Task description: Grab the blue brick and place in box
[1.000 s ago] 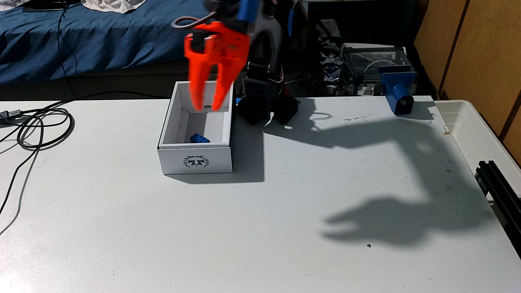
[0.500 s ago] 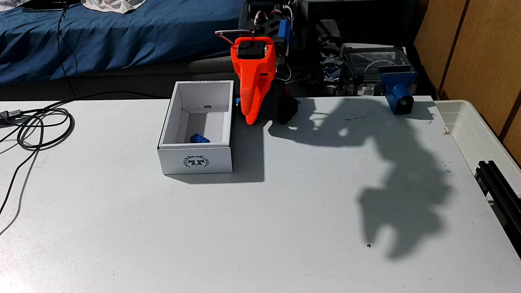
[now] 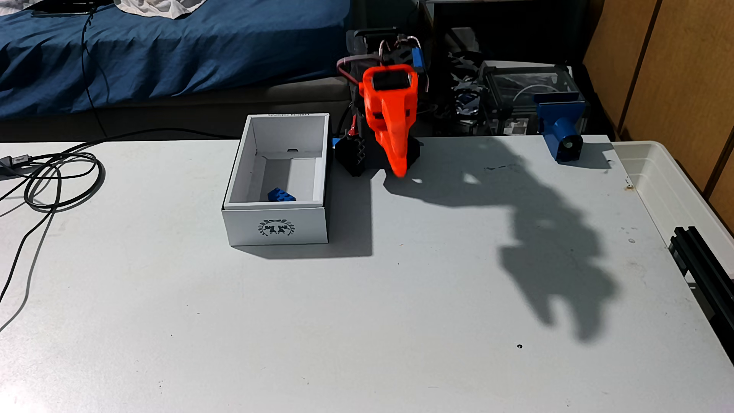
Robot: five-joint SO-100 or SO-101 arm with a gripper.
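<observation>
The blue brick point(image 3: 281, 195) lies on the floor of the white box point(image 3: 313, 226), close to the near wall that carries the wreath emblem. My orange gripper point(image 3: 399, 171) hangs to the right of the box, outside it, pointing mostly forward well above the table in front of the black arm base point(image 3: 357, 155). I see it edge-on, so its fingers overlap into one tapered shape. Its shadow on the table ends in two separate prongs, so it stands open with nothing in it.
Coiled black cables point(image 3: 51, 178) lie at the table's left. A blue plastic mount point(image 3: 562, 131) stands at the back right, with a translucent tub point(image 3: 667, 186) and a black rail point(image 3: 703, 262) along the right edge. A blue-covered bed lies behind.
The gripper has left the space over the box, and swung right in front of the arm base. The brick has stayed put inside the box.
</observation>
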